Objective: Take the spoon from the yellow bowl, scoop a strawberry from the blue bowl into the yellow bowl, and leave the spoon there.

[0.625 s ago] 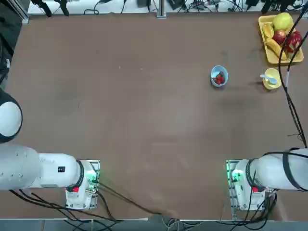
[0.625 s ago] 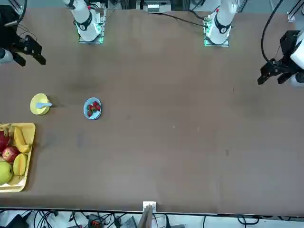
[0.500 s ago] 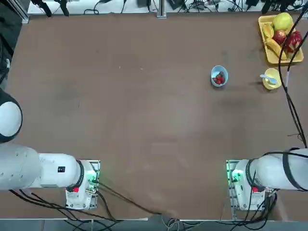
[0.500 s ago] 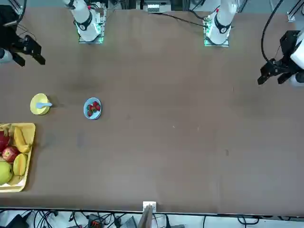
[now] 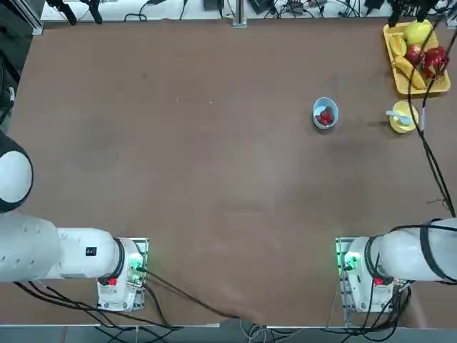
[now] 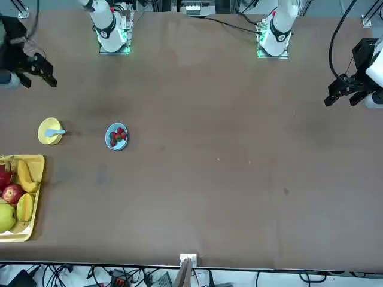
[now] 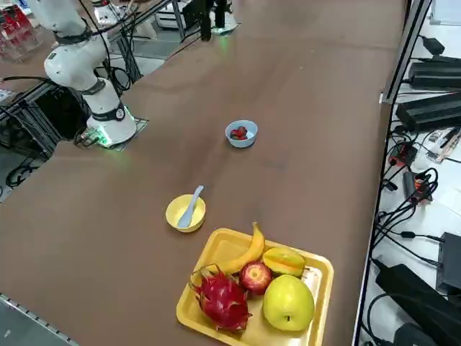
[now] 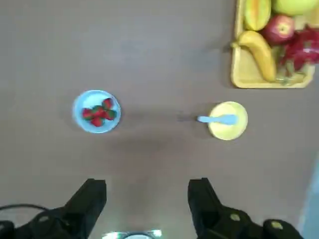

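Note:
The yellow bowl sits near the table's far right, with the pale blue spoon lying across it, handle toward the blue bowl. The blue bowl holds several red strawberries and stands apart to its left. Both also show from overhead: yellow bowl, spoon, blue bowl. My right gripper hangs high above the table on the robot's side of the bowls, open and empty. From across the table the right gripper shows at the left edge, above the yellow bowl.
A yellow tray of fruit, including a banana, an apple and a dragon fruit, lies just beyond the yellow bowl at the table's far right corner. A black cable crosses above that side in the top view.
The right gripper has shifted a little at the edge of the front view, and the cable over the fruit tray has swung with it. Bowls and spoon have not moved.

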You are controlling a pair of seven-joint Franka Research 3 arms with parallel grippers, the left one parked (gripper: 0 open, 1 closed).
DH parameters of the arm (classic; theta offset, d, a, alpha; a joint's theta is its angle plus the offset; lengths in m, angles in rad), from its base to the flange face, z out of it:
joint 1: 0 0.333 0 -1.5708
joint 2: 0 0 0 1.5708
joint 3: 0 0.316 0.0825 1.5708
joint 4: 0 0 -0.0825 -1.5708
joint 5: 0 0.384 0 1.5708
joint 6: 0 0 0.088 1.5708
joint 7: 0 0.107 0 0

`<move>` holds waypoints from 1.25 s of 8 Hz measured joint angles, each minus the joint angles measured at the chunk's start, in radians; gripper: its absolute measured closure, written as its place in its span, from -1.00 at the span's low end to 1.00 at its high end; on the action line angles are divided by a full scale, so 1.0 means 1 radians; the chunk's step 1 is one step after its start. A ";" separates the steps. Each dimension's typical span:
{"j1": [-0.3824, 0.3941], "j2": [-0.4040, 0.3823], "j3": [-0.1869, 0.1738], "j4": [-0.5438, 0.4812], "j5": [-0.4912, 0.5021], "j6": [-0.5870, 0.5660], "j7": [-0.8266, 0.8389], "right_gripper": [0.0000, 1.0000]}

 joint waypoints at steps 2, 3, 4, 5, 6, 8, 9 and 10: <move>0.075 0.137 0.010 -0.035 -0.163 0.072 0.195 -1.00; 0.103 0.195 0.011 -0.068 -0.258 0.106 0.284 -1.00; 0.128 0.238 0.012 -0.123 -0.368 0.133 0.368 -1.00; 0.144 0.269 0.012 -0.192 -0.468 0.166 0.452 -1.00; 0.150 0.290 0.012 -0.264 -0.549 0.203 0.529 -1.00; 0.150 0.329 0.011 -0.376 -0.702 0.247 0.629 -1.00; 0.150 0.359 0.010 -0.415 -0.776 0.261 0.699 -1.00; 0.149 0.398 0.010 -0.442 -0.841 0.269 0.766 -1.00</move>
